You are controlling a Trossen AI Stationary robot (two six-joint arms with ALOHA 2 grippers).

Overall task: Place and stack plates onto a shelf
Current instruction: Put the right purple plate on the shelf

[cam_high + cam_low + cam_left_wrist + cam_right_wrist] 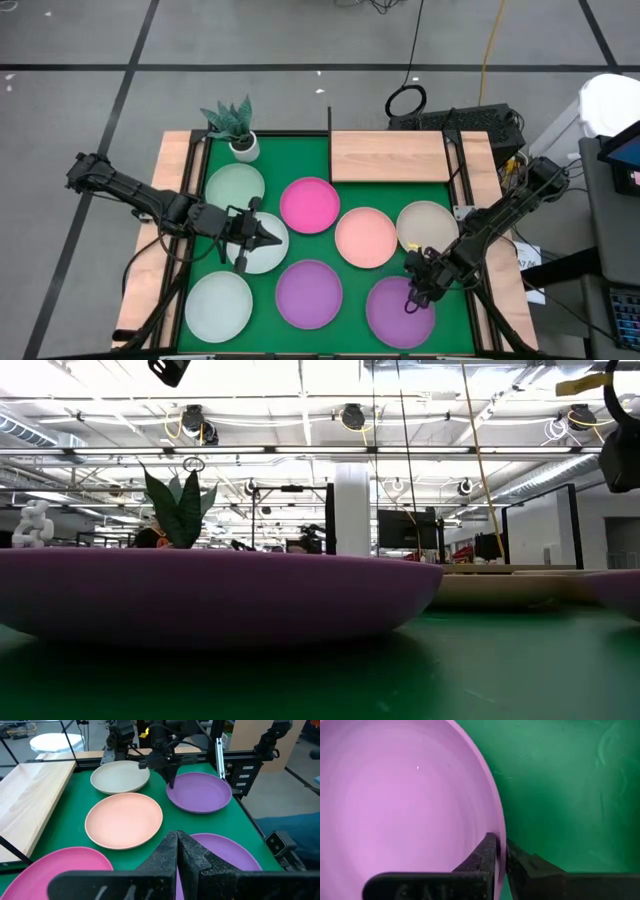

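Eight plates lie on the green mat (330,265): three pale mint (235,185) (250,255) (218,305), a hot pink one (309,204), a salmon one (366,237), a beige one (427,225) and two purple ones (310,293) (395,320). The wooden shelf (390,156) lies bare at the far edge. My right gripper (413,293) points down at the right purple plate (395,815) and is shut on it. My left gripper (272,238) (177,847) is shut above the middle mint plate and holds nothing. My right gripper pinches the right purple plate's rim (501,837) on its far side, with one finger (485,855) inside the dish and the other outside over the mat. The fingers come from above, pointing down (171,777). The plate seems to lie flat on the mat.
A small white plant pot (243,146) stands at the mat's far left corner. Wooden strips (170,190) border the mat on both sides. The plates lie close together, with narrow green gaps between them. In the low view the middle purple plate (200,595) fills the foreground.
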